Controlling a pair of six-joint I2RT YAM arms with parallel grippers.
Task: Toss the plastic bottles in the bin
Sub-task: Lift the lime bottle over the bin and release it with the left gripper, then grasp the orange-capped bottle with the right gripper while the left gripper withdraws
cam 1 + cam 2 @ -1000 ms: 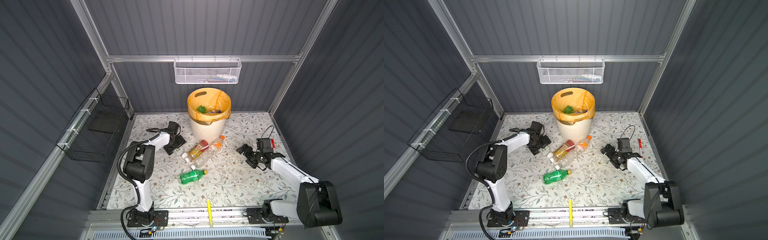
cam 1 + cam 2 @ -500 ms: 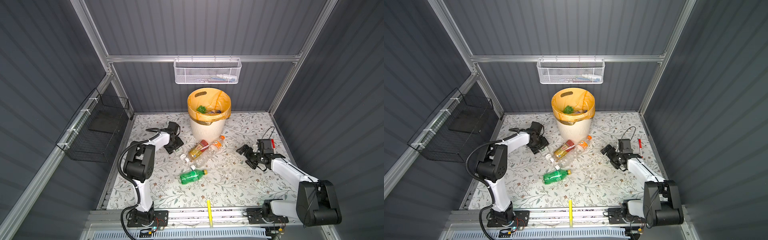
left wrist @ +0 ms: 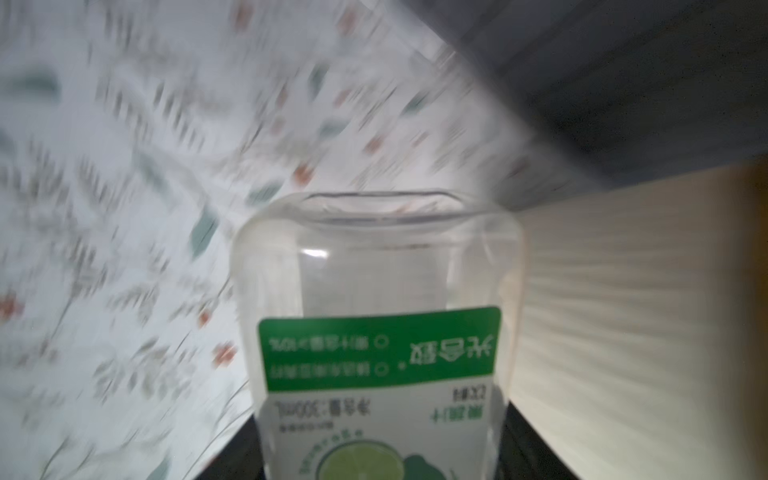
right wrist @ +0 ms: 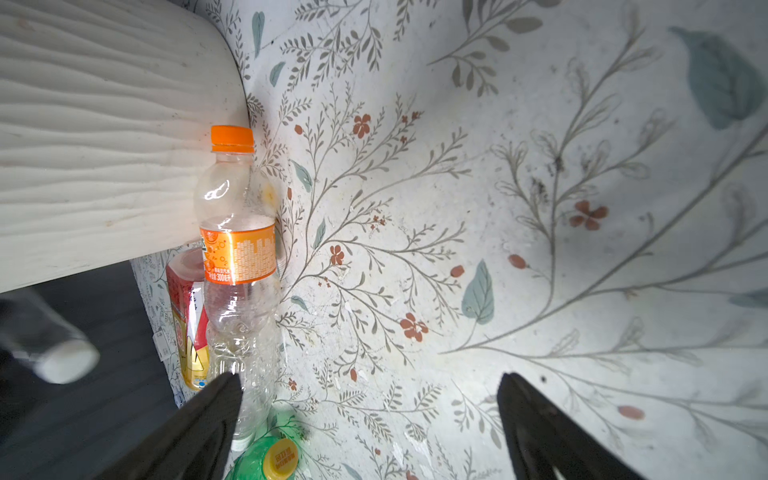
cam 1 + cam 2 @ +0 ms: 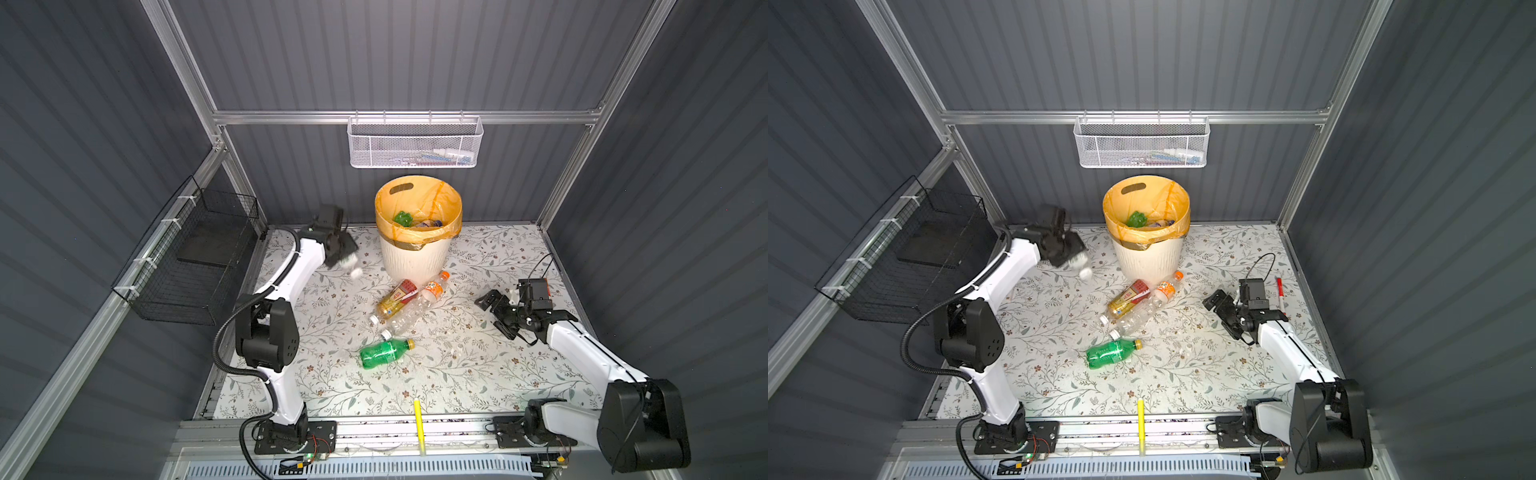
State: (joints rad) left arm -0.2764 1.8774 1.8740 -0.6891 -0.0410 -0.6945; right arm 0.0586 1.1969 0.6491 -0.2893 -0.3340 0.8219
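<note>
Left gripper (image 5: 341,253) is smeared by blur in both top views, and its jaws cannot be read there. The left wrist view shows dark fingers (image 3: 528,453) on either side of a clear green-label bottle (image 3: 376,270), pinching it. The cap end is cut off; the flat base is on the wrist camera's side, with the long axis across the fingers. In the top views only a pale end shows past the gripper, aimed down at the bench (image 5: 478,374). It is held off the surface just left of the bin (image 5: 415,259), near the back left corner. Left arm is stretched back along the left edge, wrist angled down toward the bin. Inside the bin's liner is a green crumpled shape (image 5: 402,217); the rest cannot be sorted out. Four bottles lie just in front of the bin:
- Orange-cap bottle (image 5: 433,289): cap toward the bin's foot, axis diagonal.
- Amber bottle (image 5: 395,299): alongside it, touching, white cap toward the front left.
- Crumpled clear bottle (image 5: 405,318): same diagonal, cap toward the front left.
- Green bottle (image 5: 382,353): nearer the front, yellow cap toward the right, axis roughly along the front edge.

Right arm lies low from the front right corner. Right gripper (image 4: 369,377) faces the bottles, jaws spread wide with nothing between them, near the orange-cap bottle but apart from it.
</note>
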